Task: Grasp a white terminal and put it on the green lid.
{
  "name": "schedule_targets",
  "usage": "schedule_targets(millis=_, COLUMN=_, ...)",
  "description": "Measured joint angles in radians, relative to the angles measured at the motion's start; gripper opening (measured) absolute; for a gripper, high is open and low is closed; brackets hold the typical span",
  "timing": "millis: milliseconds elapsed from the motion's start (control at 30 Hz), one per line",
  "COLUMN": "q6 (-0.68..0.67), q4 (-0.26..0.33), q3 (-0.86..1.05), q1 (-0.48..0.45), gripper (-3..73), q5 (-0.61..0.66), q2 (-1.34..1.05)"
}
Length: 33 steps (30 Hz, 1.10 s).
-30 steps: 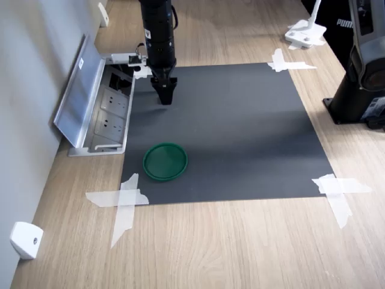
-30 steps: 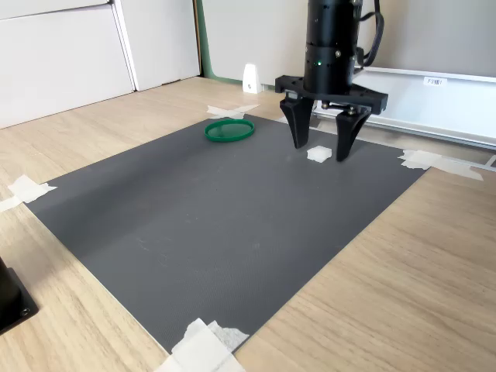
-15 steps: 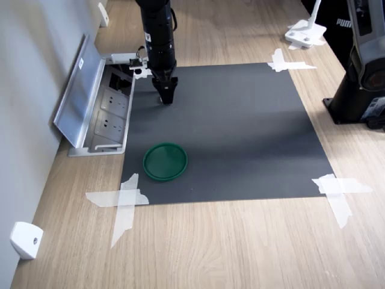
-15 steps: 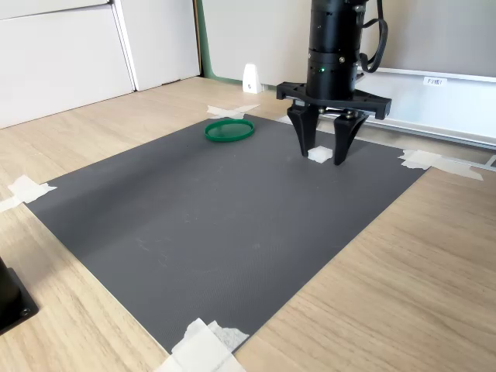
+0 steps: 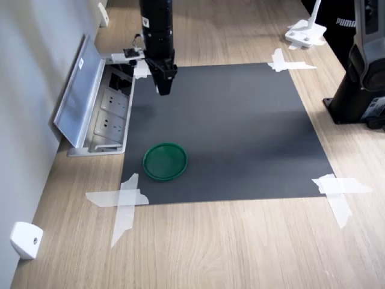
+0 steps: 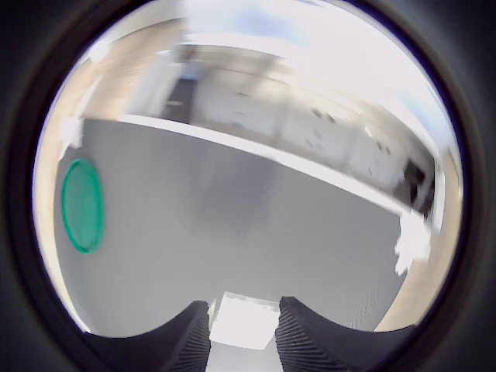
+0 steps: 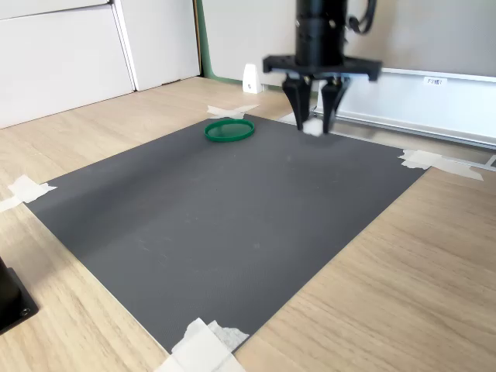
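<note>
Your tool (image 7: pixel 313 124) grips white terminal (image 7: pixel 312 128) above mat, well apart from green lid (image 5: pixel 165 161). Shallow pinch; fast swing risks drop.

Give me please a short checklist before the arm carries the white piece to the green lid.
1. White terminal held between the fingers: ok.
2. Terminal lifted clear of the dark mat: ok.
3. Green lid lies flat and empty: ok.
4. Mat between gripper and lid free of obstacles: ok.
5. Grip firm enough for travel: cannot tell.
</note>
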Motion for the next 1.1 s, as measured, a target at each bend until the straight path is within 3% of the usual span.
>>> schedule_targets(millis=567, q6=-0.037, q4=-0.032, q3=-0.093, q1=0.364, gripper=32.7, q5=0.064, q2=0.019)
schedule_targets(millis=1100, q6=-0.024, q4=-0.094, q3=-0.093, q1=0.395, gripper=32.7, q5=0.065, q2=0.146)
